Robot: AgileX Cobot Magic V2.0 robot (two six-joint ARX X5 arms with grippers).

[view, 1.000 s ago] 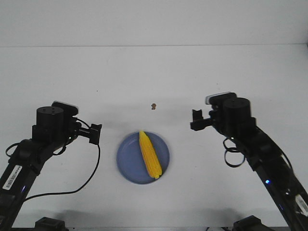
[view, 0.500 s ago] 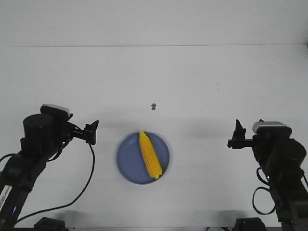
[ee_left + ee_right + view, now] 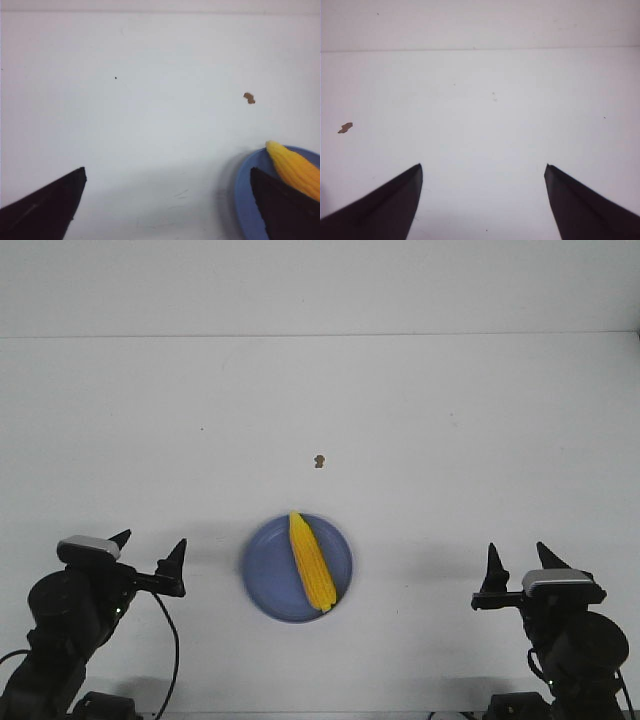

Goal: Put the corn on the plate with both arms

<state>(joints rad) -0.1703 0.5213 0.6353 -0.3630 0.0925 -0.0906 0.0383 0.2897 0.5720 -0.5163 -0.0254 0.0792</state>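
Corn [image 3: 311,562] on plate [image 3: 264,585], between left gripper [image 3: 148,553] and right gripper [image 3: 520,563], both spread wide, empty

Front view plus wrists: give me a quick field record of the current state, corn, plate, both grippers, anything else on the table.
corn: lying on the plate, tapered tip pointing away from the robot
plate: blue, on the table between the two arms
left gripper: open, empty, apart from the plate
right gripper: open, empty, apart from the plate
other: small brown speck on the table beyond the plate
task state: corn looks placed
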